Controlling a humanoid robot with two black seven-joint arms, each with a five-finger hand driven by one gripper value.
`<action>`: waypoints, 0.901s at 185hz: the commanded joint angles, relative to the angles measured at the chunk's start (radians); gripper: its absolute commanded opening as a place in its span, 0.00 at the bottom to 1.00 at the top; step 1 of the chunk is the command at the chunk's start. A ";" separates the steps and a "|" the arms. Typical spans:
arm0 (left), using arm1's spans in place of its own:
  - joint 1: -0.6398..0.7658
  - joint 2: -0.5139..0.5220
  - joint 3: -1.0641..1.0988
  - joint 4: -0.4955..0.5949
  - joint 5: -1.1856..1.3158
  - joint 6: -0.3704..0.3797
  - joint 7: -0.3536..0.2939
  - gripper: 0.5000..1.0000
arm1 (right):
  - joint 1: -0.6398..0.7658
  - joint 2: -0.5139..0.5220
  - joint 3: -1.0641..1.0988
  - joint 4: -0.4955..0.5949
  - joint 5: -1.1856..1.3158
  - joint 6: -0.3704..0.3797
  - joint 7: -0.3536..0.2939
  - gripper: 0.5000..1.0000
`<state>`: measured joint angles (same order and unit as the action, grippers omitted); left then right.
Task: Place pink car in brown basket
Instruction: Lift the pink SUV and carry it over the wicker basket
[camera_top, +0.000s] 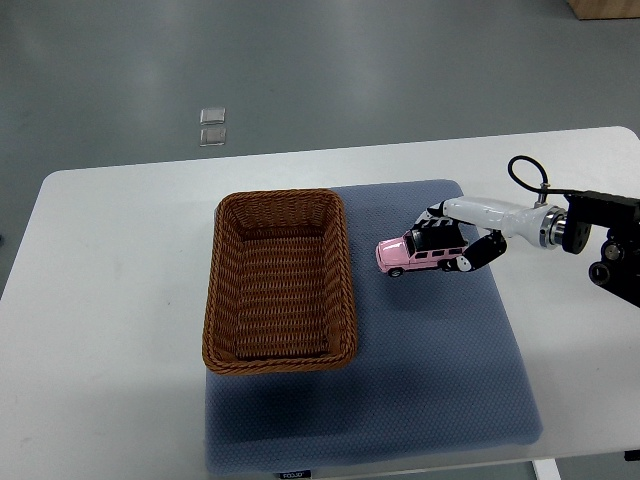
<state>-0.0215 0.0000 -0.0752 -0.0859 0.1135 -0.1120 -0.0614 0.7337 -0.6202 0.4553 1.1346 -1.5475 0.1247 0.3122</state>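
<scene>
One risk is seen: the pink toy car (418, 254), pinched only at its rear by the fingers (478, 252) of the right hand (462, 238) above the blue mat (440, 370), could be tipped out short of the brown wicker basket (278, 282).

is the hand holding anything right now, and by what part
The right hand is closed on the pink car, gripping its rear end, fingers over the roof and under the back. The front points toward the basket, which has nothing in it.
</scene>
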 joint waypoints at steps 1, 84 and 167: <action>0.000 0.000 -0.001 0.000 0.000 0.000 0.000 1.00 | 0.000 -0.007 0.034 0.004 0.017 0.003 0.004 0.00; 0.000 0.000 -0.001 0.005 0.000 0.000 0.000 1.00 | 0.131 0.034 0.068 0.005 0.083 0.032 0.004 0.00; 0.000 0.000 -0.001 0.003 0.000 0.000 0.000 1.00 | 0.265 0.341 -0.079 -0.101 0.083 0.042 0.007 0.00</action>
<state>-0.0215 0.0000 -0.0767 -0.0827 0.1135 -0.1116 -0.0614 0.9778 -0.3426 0.4073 1.0676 -1.4654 0.1672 0.3189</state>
